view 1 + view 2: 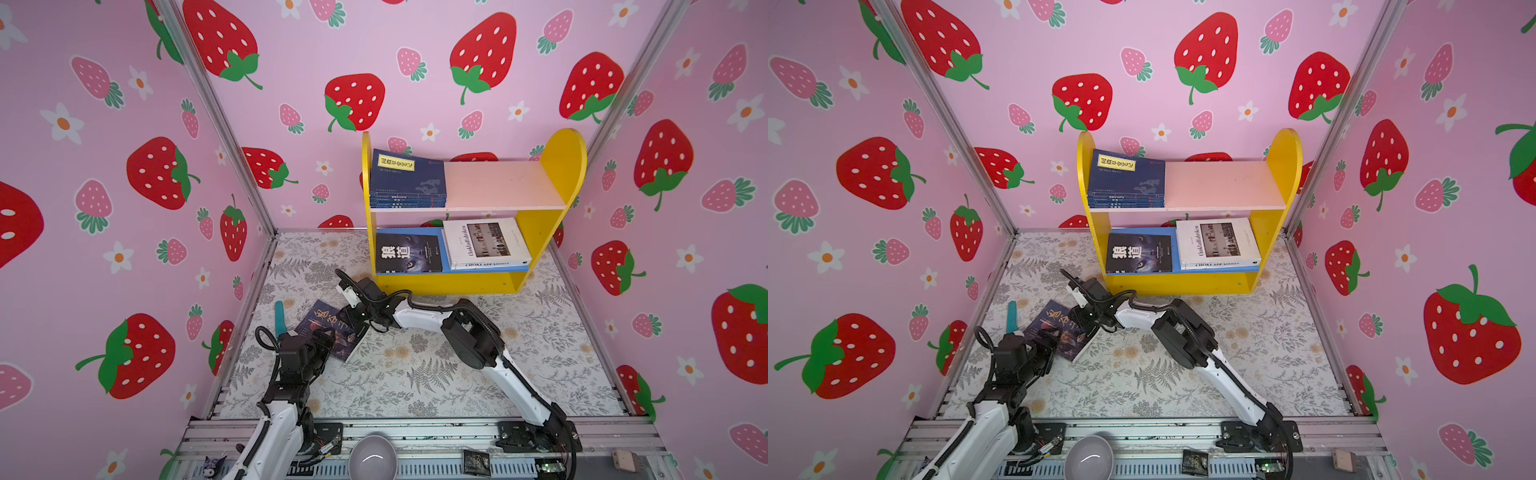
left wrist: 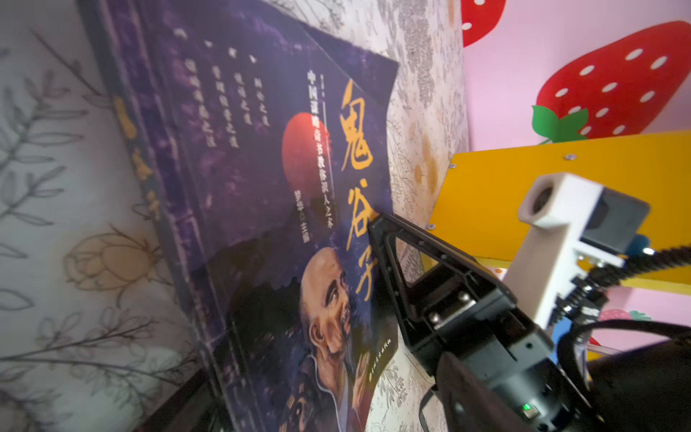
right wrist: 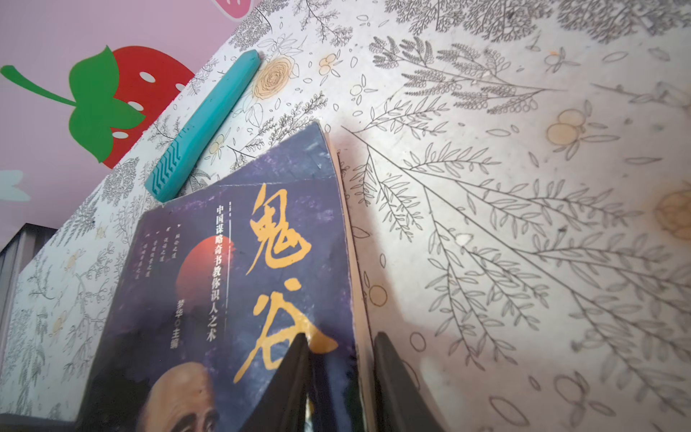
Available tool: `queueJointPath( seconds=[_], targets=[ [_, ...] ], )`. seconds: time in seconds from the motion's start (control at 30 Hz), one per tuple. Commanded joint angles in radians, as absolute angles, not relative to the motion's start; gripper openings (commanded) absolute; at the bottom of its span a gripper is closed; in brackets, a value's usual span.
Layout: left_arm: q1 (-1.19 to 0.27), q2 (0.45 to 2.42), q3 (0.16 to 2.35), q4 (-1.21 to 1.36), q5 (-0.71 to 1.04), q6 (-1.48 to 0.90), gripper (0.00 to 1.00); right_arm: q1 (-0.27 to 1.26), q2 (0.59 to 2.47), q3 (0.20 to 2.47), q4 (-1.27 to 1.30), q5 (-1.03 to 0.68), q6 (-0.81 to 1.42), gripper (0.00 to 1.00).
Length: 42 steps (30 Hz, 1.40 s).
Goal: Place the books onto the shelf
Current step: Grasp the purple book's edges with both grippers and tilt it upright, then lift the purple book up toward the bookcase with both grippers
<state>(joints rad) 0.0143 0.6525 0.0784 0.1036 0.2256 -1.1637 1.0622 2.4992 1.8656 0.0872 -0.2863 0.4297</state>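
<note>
**A:** Which book is off the shelf (image 1: 561, 166)?

**B:** The portrait book (image 1: 326, 320). It lies on the counter (image 1: 415, 365), in front of the shelf and to its left. The navy stack (image 1: 407, 178) sits on the pink board, with the wolf book (image 1: 409, 253) and white book (image 1: 486, 243) on the blue one.

**A:** And the arms?

**B:** The right end effector (image 3: 340, 338) is narrow and astride the portrait book's long edge; I can't tell if it's clamped. The left end effector (image 1: 1048, 334) is spread wide over the near corner, holding nothing.

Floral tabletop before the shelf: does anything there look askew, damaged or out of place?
The dark purple old-man portrait book lies askew on the floral tabletop, its cover corner creased. Beside it lies a teal ridged plastic bar, which is no book.
</note>
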Motion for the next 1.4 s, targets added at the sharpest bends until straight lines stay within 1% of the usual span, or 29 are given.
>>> queueJointPath(
  seconds=[0.0, 0.07, 0.37, 0.47, 0.5, 0.6, 0.63, 0.67, 0.73, 0.83, 0.9, 1.03, 1.13, 1.2, 1.27, 1.37],
  targets=[
    [0.007, 0.613, 0.104, 0.202, 0.331, -1.174, 0.82, 1.107, 2.587, 1.8, -0.053, -0.355, 0.445, 0.31],
    [0.007, 0.619, 0.102, 0.203, 0.325, -1.178, 0.78, 1.106, 2.576, 1.782, -0.042, -0.352, 0.447, 0.31],
    [0.009, 0.61, 0.132, 0.026, 0.291, -1.195, 0.4, 1.097, 2.53, 1.741, -0.029, -0.303, 0.448, 0.32],
    [0.008, 0.566, 0.14, -0.042, 0.292, -1.201, 0.24, 1.085, 2.481, 1.738, -0.026, -0.29, 0.433, 0.35],
    [0.007, 0.543, 0.147, -0.073, 0.295, -1.202, 0.18, 1.082, 2.456, 1.737, -0.025, -0.29, 0.421, 0.37],
    [0.007, 0.464, 0.195, -0.183, 0.315, -1.203, 0.02, 1.08, 2.348, 1.736, -0.012, -0.285, 0.376, 0.44],
    [0.005, 0.433, 0.222, -0.238, 0.315, -1.196, 0.0, 1.081, 2.3, 1.732, -0.001, -0.286, 0.359, 0.49],
    [0.006, 0.409, 0.253, -0.286, 0.317, -1.194, 0.0, 1.08, 2.26, 1.73, 0.001, -0.278, 0.35, 0.51],
    [0.006, 0.348, 0.325, -0.374, 0.316, -1.187, 0.0, 1.081, 2.151, 1.708, 0.006, -0.251, 0.326, 0.63],
    [0.006, 0.313, 0.445, -0.481, 0.32, -1.179, 0.0, 1.082, 1.966, 1.617, 0.051, -0.194, 0.309, 0.73],
    [0.006, 0.334, 0.528, -0.517, 0.352, -1.173, 0.0, 1.08, 1.834, 1.524, 0.085, -0.135, 0.316, 0.8],
    [0.005, 0.437, 0.732, -0.514, 0.463, -1.118, 0.0, 1.059, 1.568, 1.349, 0.12, 0.004, 0.359, 0.94],
    [0.004, 0.506, 0.933, -0.525, 0.507, -1.042, 0.0, 0.996, 1.375, 1.231, 0.112, 0.035, 0.452, 1.0],
    [0.004, 0.548, 1.065, -0.512, 0.547, -1.001, 0.0, 0.933, 1.234, 1.143, 0.113, 0.029, 0.518, 1.0],
    [0.004, 0.582, 1.159, -0.43, 0.607, -1.001, 0.0, 0.861, 1.085, 1.058, 0.117, 0.016, 0.575, 1.0],
    [0.004, 0.616, 1.245, -0.287, 0.626, -1.019, 0.0, 0.787, 0.867, 0.985, 0.094, -0.001, 0.598, 1.0]
  ],
)
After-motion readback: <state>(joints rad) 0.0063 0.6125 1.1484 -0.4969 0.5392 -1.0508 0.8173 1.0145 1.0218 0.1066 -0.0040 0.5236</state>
